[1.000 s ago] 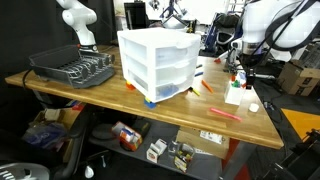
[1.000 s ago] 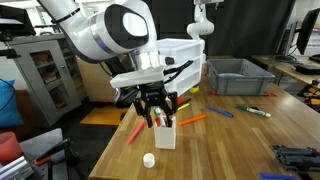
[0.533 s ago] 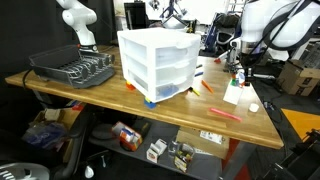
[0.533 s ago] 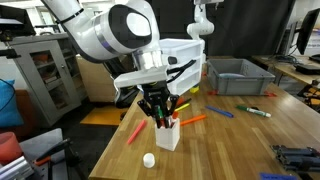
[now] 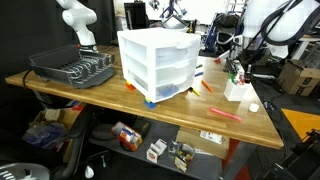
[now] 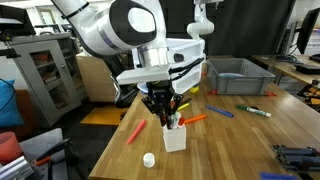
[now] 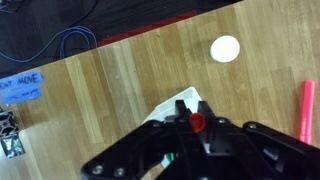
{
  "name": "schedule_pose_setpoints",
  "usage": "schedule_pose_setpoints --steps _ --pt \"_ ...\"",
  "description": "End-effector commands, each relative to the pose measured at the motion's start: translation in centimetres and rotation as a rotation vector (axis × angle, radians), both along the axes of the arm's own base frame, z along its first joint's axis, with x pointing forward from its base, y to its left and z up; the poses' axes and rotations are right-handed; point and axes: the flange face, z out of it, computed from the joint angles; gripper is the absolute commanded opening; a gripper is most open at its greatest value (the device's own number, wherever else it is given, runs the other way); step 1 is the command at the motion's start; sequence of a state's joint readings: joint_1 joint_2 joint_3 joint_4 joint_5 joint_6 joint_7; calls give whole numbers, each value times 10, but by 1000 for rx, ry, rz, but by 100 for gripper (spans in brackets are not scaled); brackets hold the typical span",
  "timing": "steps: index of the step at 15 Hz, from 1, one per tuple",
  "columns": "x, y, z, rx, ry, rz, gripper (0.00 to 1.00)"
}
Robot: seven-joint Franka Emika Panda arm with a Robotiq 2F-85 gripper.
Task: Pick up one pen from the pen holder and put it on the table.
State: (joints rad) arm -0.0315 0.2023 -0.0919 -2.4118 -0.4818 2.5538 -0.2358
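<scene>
The small white pen holder (image 6: 175,137) stands near the corner of the wooden table (image 6: 240,140), with thin coloured pens sticking up. It also shows in an exterior view as the pen holder (image 5: 238,92). My gripper (image 6: 166,115) reaches straight down into its top, jaws shut on a red-capped pen (image 7: 198,123). In the wrist view only one corner of the holder (image 7: 172,103) shows past the black fingers of the gripper (image 7: 197,124). The pen's shaft is hidden.
A large white three-drawer unit (image 5: 157,63) stands mid-table, with a black dish rack (image 5: 72,68) beside it. A grey bin (image 6: 235,78) sits behind. A tiny white round object (image 7: 225,48) and loose pink and orange pens (image 6: 136,132) lie near the holder.
The jaws have closed on the red-capped pen. The gripper and the holder under it have shifted slightly sideways on the table.
</scene>
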Motion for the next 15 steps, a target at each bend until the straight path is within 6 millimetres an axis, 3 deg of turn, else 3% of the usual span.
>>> schedule_pose_setpoints --steps 1,6,10,13,15 --pt "3 -7 25 15 -27 -44 4" --pt "-7 -17 80 -2 -20 -146 4" --pt "-24 -4 126 74 -58 -168 4" --pt "-39 18 140 192 -96 -170 4" --pt "-49 32 134 264 -96 -167 4"
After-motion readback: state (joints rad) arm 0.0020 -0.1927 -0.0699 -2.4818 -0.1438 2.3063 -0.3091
